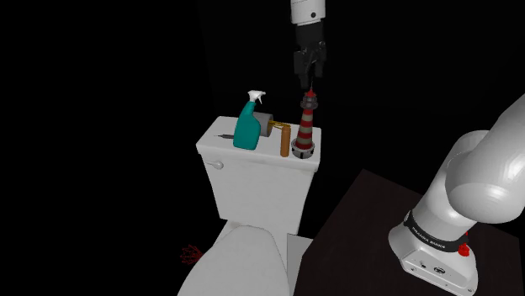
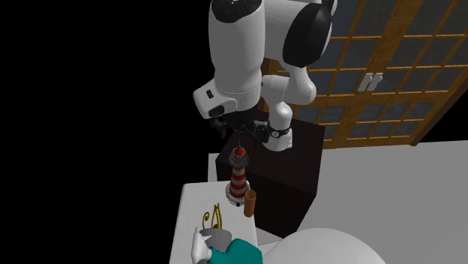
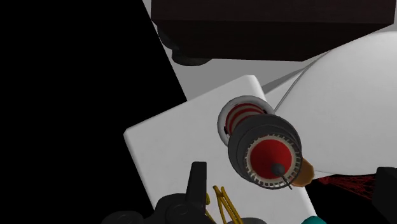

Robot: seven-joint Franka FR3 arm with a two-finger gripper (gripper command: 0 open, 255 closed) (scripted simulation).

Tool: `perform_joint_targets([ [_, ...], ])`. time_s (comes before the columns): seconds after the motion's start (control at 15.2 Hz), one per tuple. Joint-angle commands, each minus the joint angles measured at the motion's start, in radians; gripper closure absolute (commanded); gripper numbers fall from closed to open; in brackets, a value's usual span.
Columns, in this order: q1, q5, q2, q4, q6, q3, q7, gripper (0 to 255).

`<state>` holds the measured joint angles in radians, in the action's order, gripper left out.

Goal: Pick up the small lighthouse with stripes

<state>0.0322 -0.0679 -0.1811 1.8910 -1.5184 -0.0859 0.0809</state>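
Note:
The small lighthouse (image 1: 305,126) has red and white stripes, a whitish-grey base and a red cap. It stands upright near the corner of the white toilet tank lid (image 1: 227,139) closest to the stand. My black gripper (image 1: 309,81) hangs straight above its tip, a short gap clear of it. From the second exterior view, the gripper (image 2: 240,133) is again just over the lighthouse (image 2: 238,180). Looking down along the hand, the lighthouse top (image 3: 267,149) lies between the fingers, nearer the left one. The gripper (image 3: 291,170) is open and holds nothing.
On the tank lid, a brown cylinder (image 1: 285,140) stands right beside the lighthouse. A teal spray bottle (image 1: 248,126) and a gold ornament (image 2: 214,218) sit farther along the lid. The toilet seat lid (image 1: 240,261) lies below. The dark stand (image 2: 292,172) is close by, and black area surrounds the scene.

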Motion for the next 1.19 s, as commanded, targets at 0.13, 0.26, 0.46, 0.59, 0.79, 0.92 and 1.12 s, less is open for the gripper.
perform_joint_targets([
  [0.13,-0.001,0.0,-0.001,0.035,-0.034,-0.001,-0.001,0],
  [0.26,-0.001,-0.001,-0.002,0.036,-0.035,-0.001,0.0,255],
  [0.46,-0.001,-0.001,-0.001,0.036,-0.035,-0.001,0.0,255],
  [0.59,-0.001,-0.001,-0.001,0.036,-0.035,-0.001,0.0,255],
  [0.79,-0.001,0.0,-0.001,0.035,-0.034,-0.001,-0.001,255],
  [0.92,0.0,0.0,0.0,0.007,-0.008,-0.001,0.001,255],
  [1.12,0.0,0.0,0.005,-0.038,0.033,0.0,0.003,255],
])
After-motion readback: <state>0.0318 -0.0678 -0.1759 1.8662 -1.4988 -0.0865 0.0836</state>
